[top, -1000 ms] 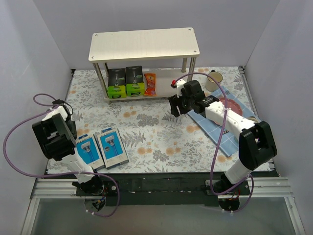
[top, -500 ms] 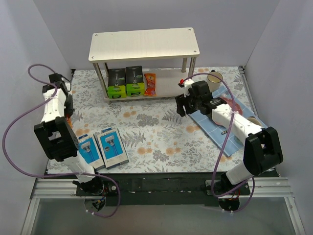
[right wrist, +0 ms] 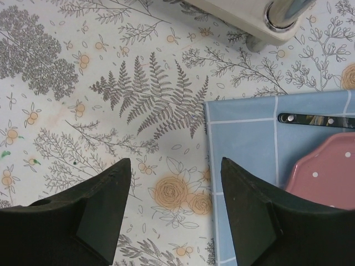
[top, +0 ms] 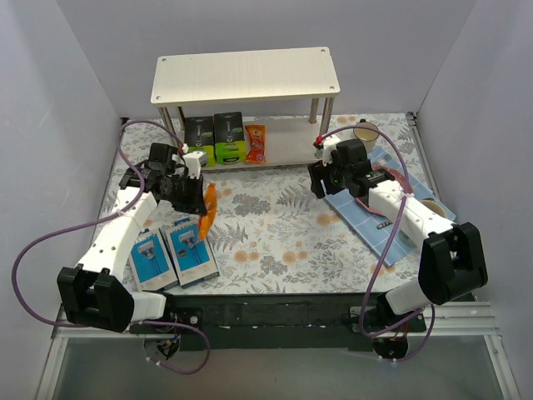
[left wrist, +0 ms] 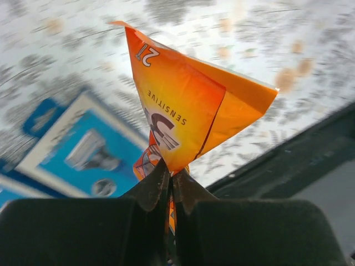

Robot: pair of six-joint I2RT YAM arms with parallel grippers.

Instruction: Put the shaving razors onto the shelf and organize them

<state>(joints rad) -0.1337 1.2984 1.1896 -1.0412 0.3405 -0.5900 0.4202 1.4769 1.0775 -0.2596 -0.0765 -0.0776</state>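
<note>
1. At 9 o'clock on the table [top: 266, 225], my left gripper [top: 190, 193] has just pinched shut on an orange packet [left wrist: 188, 105]; a second ago it stood half open, folded back by the wall.
2. That packet now looks lifted, just above the blue boxes [top: 173, 252] at 7 o'clock.
3. At 12 o'clock the shelf [top: 246, 75] holds the black boxes [top: 215, 138] and the other packet [top: 256, 142] on its lower tier.
4. My right gripper [right wrist: 175, 166] stands wide and empty at 2 o'clock, over the mat [right wrist: 249, 144] edge.
5. I judge this packet belongs beside its twin; then only the blue boxes remain.

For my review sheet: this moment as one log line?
left gripper: shut on orange packet | right gripper: open, empty | shelf: two black boxes, second orange packet | table: two blue-and-white boxes
</note>
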